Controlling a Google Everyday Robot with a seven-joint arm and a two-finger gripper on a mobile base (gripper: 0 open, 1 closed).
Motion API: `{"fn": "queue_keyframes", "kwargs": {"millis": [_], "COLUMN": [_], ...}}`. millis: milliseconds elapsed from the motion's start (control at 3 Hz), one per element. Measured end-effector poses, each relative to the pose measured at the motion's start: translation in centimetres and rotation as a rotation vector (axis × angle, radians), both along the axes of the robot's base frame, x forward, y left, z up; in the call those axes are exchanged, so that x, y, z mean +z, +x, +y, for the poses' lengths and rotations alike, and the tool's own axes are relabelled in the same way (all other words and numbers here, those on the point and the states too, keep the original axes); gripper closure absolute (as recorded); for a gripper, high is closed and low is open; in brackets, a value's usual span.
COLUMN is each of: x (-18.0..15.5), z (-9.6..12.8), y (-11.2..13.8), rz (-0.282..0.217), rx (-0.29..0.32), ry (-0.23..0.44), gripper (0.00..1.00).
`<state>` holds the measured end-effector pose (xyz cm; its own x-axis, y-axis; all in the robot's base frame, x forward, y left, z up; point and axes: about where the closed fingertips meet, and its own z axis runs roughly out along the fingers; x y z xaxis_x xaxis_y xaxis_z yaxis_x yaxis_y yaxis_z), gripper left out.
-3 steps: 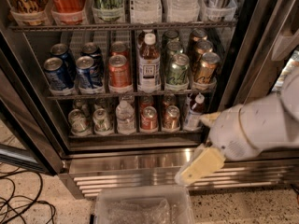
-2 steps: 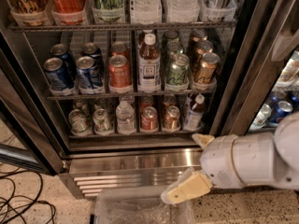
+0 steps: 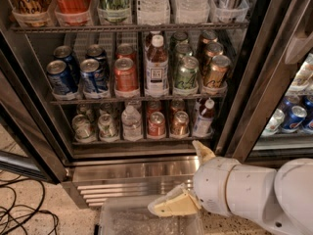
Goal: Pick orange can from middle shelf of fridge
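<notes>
The orange can (image 3: 215, 73) stands upright at the front right of the middle shelf (image 3: 132, 100) of the fridge (image 3: 255, 82), in a clear tray with more coppery cans behind it. A green can (image 3: 186, 74) is at its left, then a tea bottle (image 3: 156, 65) and a redder can (image 3: 126, 75). My gripper (image 3: 174, 176) is low in front of the steel grille base (image 3: 122, 177), well below the can. It is empty, with its cream fingers (image 3: 172, 204) spread wide apart.
Blue cans (image 3: 61, 77) fill the left of the middle shelf. Cans and clear bottles stand on the shelf above, small cans and bottles (image 3: 156, 124) below. A clear plastic bin (image 3: 122, 220) lies on the floor under my gripper. Cables (image 3: 19, 214) lie at left. A second cooler (image 3: 293, 116) is at right.
My arm has dropped down and to the left, from beside the bottom shelf to in front of the grille base. The cans have not moved.
</notes>
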<state>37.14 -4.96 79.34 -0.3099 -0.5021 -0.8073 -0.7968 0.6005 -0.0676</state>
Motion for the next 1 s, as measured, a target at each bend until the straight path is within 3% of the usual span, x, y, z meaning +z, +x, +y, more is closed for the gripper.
{"fn": "queue_keyframes", "kwargs": {"millis": [333, 667, 1000], "x": [0.0, 0.1, 1.3], "z": [0.0, 0.0, -0.9], "y": [0.0, 1.1, 3.5], "rz": [0.0, -0.034, -0.136], "rx": [0.0, -0.067, -0.209], "ry": [0.0, 0.034, 0.047], "gripper": [0.0, 0.0, 0.0]}}
